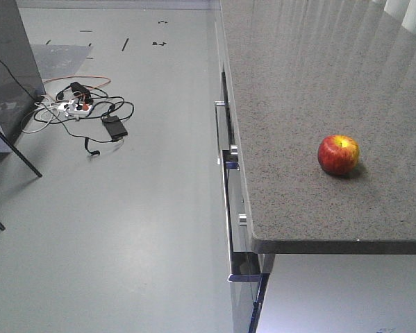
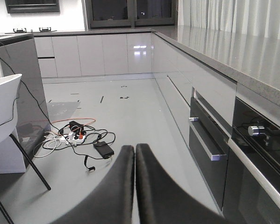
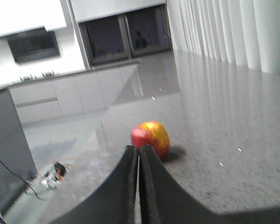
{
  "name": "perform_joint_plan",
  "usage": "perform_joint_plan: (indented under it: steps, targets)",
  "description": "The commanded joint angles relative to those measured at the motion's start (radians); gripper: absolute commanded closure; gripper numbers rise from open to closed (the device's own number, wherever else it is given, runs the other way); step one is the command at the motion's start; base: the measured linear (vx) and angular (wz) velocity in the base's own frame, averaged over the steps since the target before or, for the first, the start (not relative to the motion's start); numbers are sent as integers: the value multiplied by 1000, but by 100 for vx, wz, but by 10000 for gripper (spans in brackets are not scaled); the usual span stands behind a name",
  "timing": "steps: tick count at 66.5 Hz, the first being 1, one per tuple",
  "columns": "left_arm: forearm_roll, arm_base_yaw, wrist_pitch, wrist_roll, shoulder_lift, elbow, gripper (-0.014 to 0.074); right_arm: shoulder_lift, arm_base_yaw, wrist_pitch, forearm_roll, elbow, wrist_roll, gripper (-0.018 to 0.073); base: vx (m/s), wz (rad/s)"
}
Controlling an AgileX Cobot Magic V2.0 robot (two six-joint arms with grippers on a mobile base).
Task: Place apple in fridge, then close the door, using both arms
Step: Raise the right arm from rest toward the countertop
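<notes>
Not started: apple (image 1: 338, 154) untouched on counter (image 1: 298, 83), frame right. Left gripper (image 2: 134, 147) and right gripper (image 3: 139, 148) closed, empty. Fridge unseen.

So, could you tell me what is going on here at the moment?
Nothing has been picked up yet. The apple sits by itself on the speckled stone countertop. The right gripper is shut and points toward the apple, which lies just ahead of its tips, untouched. The left gripper is also shut and empty, aimed out over the kitchen floor toward a tangle of cables. No open fridge shows in these views.
</notes>
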Motion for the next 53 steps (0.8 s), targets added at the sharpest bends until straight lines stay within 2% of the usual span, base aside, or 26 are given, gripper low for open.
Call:
perform_joint_plan:
  steps: [1, 10, 16, 22, 31, 38, 43, 48, 53]
  targets:
    - [-2, 0, -67, -1, -6, 15, 604, 11, -2, -73, 3, -35, 28, 559, 0, 0]
    - [-2, 0, -67, -1, -6, 15, 604, 67, -2, -22, -2, -151, 33, 529, 0, 0]
    - [-2, 0, -67, -1, -6, 15, 604, 121, -2, -15, -24, -239, 32, 457, 0, 0]
    - [-2, 0, -67, -1, -6, 15, 604, 179, -2, -12, -51, -328, 32, 339, 0, 0]
    - [-2, 0, -67, -1, -6, 15, 604, 264, -3, -15, -57, -430, 30, 70, 0, 0]
    - [-2, 0, -67, -1, -6, 15, 604, 306, -3, -111, -70, -457, 2, -62, 0, 0]
    - [-2, 0, -67, -1, -6, 15, 604, 335, -3, -187, -71, -462, 8, -100, 0, 0]
    - [-2, 0, -66, -1, -6, 15, 604, 389, -3, -127, -96, -517, 15, -94, 0, 0]
    - [-2, 0, -66, -1, -6, 15, 604, 463, -3, -40, -175, -605, 6, -82, 0, 0]
